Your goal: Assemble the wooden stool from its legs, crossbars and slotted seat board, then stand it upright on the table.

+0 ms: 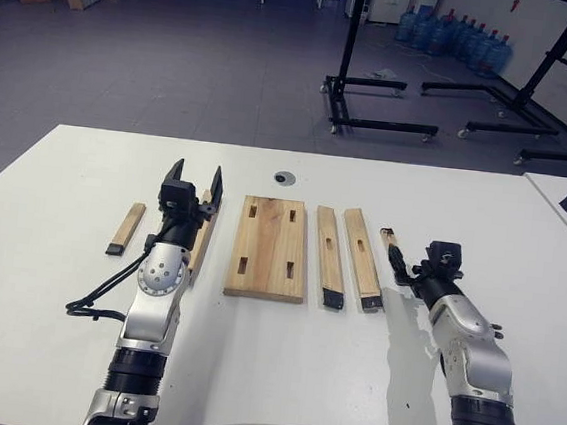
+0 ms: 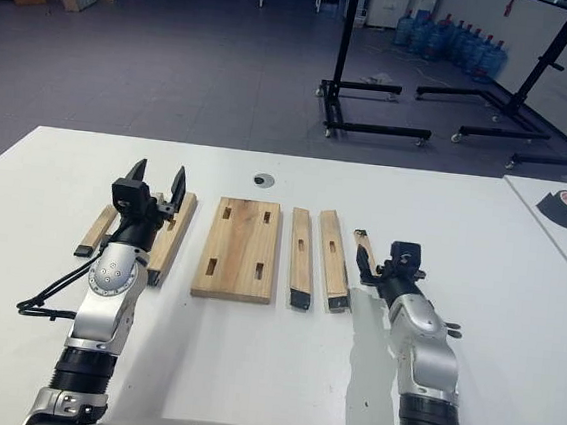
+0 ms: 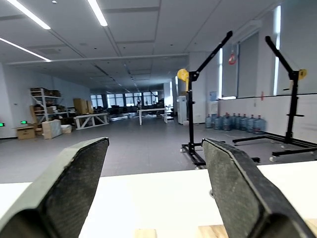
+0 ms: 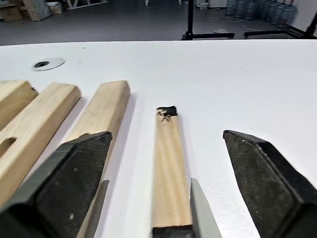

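Straddling the crossbar (image 4: 168,173) lying flat on the surface's (image 4: 247,74) right half, the right tool (image 4: 166,134), spread apart, could close off-centre and skid it into the neighbouring leg (image 4: 101,114); the left tool (image 1: 197,174) hangs spread too.

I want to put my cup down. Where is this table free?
Bare table lies between the arms, nearer than the seat board, and to the right of the right gripper. Crowded: the row of wooden parts from left gripper to right gripper.
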`<action>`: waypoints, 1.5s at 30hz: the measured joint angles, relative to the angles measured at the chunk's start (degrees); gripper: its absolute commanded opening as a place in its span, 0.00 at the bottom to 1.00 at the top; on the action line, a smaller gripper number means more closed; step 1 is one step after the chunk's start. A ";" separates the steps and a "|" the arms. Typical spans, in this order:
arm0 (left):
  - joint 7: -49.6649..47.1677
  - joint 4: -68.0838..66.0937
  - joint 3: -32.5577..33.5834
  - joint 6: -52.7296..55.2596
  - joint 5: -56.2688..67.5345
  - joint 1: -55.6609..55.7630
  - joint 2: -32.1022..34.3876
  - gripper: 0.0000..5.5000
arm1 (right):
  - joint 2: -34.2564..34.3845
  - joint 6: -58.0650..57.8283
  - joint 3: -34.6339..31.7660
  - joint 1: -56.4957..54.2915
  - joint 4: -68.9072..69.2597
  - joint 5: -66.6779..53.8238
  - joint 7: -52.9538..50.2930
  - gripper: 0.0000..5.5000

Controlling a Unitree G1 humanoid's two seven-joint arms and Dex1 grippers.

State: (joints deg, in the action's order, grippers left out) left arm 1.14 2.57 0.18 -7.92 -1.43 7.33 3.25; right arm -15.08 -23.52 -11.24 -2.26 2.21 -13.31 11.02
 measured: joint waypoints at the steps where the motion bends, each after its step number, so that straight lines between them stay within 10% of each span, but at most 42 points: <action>1: -0.02 -0.01 -0.05 0.00 -0.12 -0.01 0.01 0.63 | 0.10 0.05 0.47 0.58 -0.19 1.06 -0.45 0.75; 21: -3.14 1.02 0.79 0.76 -1.68 -0.55 -0.23 0.63 | -3.99 -13.68 0.98 -1.79 -5.20 -0.89 3.44 0.23; 35: -0.44 1.74 7.66 11.04 14.80 3.05 -2.74 0.63 | -3.21 -3.93 -3.75 -14.98 -7.90 -1.39 0.13 0.23; 45: 5.07 3.68 10.10 48.67 52.03 6.66 -5.16 0.63 | -3.83 5.27 15.44 -13.44 5.87 0.88 18.14 0.23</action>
State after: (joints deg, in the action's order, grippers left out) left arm 6.21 6.26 10.28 40.75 50.60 13.99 -1.91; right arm -18.91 -18.25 4.19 -15.70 8.08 -12.43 29.17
